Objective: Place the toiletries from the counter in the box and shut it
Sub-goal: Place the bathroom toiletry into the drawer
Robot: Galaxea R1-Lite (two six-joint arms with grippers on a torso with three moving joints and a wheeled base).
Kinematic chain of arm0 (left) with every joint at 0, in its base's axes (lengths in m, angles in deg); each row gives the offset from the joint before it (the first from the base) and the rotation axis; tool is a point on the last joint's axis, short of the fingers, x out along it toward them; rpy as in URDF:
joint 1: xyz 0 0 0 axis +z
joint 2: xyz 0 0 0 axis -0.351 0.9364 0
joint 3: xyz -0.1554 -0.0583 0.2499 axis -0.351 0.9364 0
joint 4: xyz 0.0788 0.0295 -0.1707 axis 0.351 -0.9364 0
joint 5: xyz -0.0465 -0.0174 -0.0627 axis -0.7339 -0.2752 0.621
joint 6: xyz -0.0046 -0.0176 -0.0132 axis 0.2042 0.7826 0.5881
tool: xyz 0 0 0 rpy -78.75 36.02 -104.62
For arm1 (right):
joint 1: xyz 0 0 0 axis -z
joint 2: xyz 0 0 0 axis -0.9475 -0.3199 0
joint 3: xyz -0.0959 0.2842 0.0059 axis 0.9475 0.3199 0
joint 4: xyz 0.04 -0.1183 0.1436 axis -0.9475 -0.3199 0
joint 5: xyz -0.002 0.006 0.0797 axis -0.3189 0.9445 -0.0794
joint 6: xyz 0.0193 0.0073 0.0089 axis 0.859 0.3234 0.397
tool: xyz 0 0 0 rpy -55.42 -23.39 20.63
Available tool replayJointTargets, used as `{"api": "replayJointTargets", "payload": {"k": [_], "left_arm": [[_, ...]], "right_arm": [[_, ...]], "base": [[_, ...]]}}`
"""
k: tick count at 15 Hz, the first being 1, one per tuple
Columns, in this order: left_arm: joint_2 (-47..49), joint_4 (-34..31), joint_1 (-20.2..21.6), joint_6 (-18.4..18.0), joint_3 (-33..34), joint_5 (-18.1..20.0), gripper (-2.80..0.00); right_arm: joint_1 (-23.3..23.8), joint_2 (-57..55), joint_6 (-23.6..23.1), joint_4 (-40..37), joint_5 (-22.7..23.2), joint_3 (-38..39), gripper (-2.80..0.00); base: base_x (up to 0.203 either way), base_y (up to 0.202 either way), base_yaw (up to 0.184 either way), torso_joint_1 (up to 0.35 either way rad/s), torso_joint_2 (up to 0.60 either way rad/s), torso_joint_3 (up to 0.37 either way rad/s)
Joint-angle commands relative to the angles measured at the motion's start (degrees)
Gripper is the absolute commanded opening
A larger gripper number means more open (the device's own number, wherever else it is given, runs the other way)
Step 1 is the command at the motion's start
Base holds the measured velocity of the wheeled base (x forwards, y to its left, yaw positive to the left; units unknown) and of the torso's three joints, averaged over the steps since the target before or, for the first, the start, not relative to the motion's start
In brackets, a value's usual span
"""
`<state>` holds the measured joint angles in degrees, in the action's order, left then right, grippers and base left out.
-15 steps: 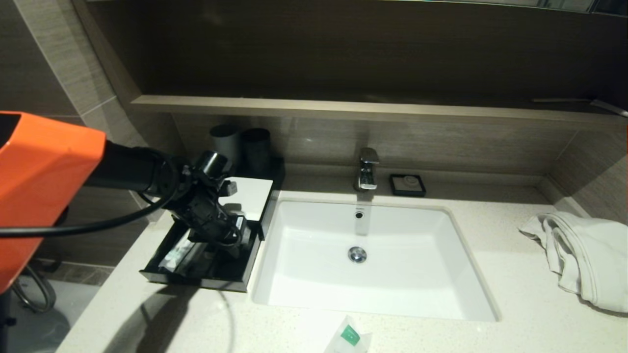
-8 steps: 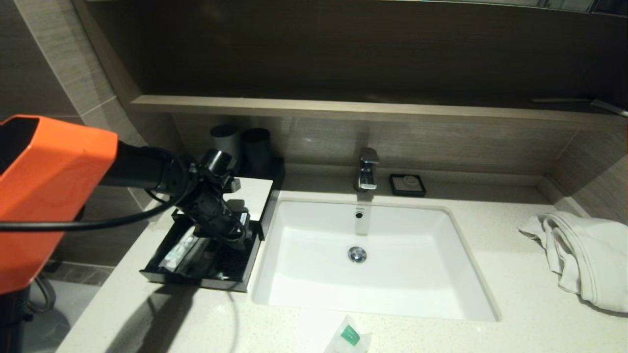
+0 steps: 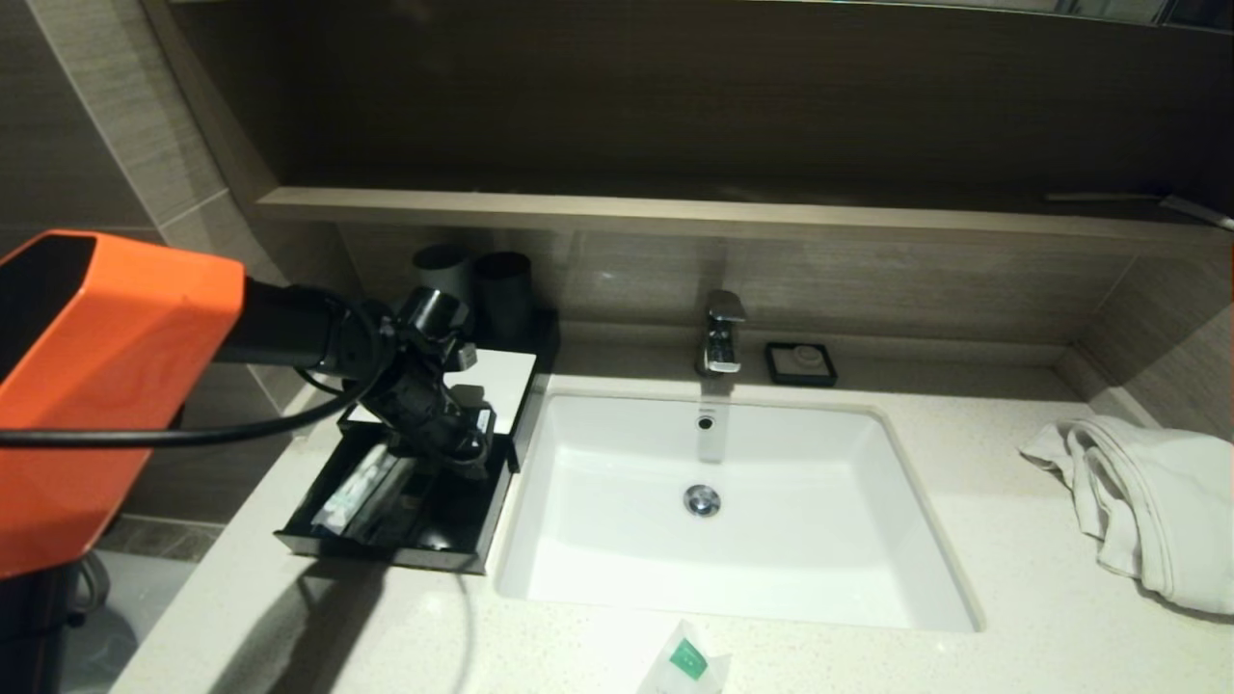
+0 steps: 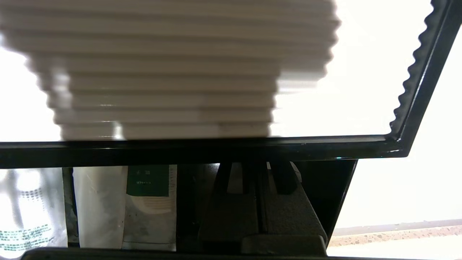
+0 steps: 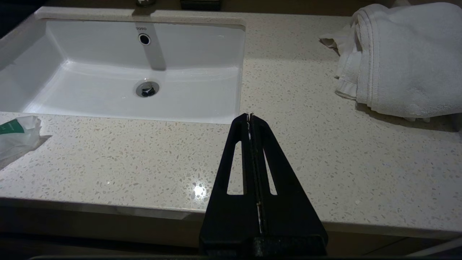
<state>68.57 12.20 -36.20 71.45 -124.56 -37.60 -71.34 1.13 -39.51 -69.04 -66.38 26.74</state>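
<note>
The black box (image 3: 501,453) stands left of the sink with its drawer (image 3: 386,552) pulled out toward me. Plastic-wrapped toiletries lie in the drawer: a long pack (image 3: 359,490) and green-marked sachets (image 4: 149,206). My left gripper (image 3: 465,451) reaches down into the drawer's right part, just in front of the box's white top panel (image 3: 496,378). Its fingers (image 4: 231,216) are shut with nothing seen between them. One green-marked packet (image 3: 686,663) lies on the counter (image 3: 1012,578) in front of the sink, also seen in the right wrist view (image 5: 14,135). My right gripper (image 5: 249,117) hangs shut over the counter's front edge.
A white sink (image 3: 617,569) with a chrome faucet (image 3: 722,333) fills the middle. Two dark cups (image 3: 477,284) stand behind the box. A small black soap dish (image 3: 800,363) sits by the faucet. A white towel (image 3: 1147,506) lies at the right, and a wooden shelf (image 3: 675,214) overhangs the back.
My left gripper has drawn back inside the drawer, toward the box's body. The packets and the drawer stay where they were.
</note>
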Motion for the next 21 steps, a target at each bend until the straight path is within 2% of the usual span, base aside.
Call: {"api": "replayJointTargets", "payload": {"k": [1,12,14,17,21], "left_arm": [[0.0,-0.4,0.0,0.1,0.0,0.1,0.00],[-6.2,-2.4,0.5,0.4,3.3,-0.2,0.00],[-8.3,-2.5,0.9,0.4,5.3,-1.2,0.00],[-10.2,-2.4,1.4,0.4,7.6,-5.1,0.00],[-16.8,-1.9,1.5,0.6,10.0,-5.5,0.00]], "right_arm": [[0.0,0.0,0.1,0.0,0.0,0.0,-2.80],[0.0,0.0,0.0,0.0,0.0,0.0,-2.80],[0.0,0.0,0.0,0.0,0.0,0.0,-2.80],[0.0,0.0,0.0,0.0,0.0,0.0,-2.80],[0.0,0.0,0.0,0.0,0.0,0.0,-2.80]], "base": [[0.000,0.000,0.000,0.000,0.00,0.000],[0.000,0.000,0.000,0.000,0.00,0.000],[0.000,0.000,0.000,0.000,0.00,0.000],[0.000,0.000,0.000,0.000,0.00,0.000],[0.000,0.000,0.000,0.000,0.00,0.000]]}}
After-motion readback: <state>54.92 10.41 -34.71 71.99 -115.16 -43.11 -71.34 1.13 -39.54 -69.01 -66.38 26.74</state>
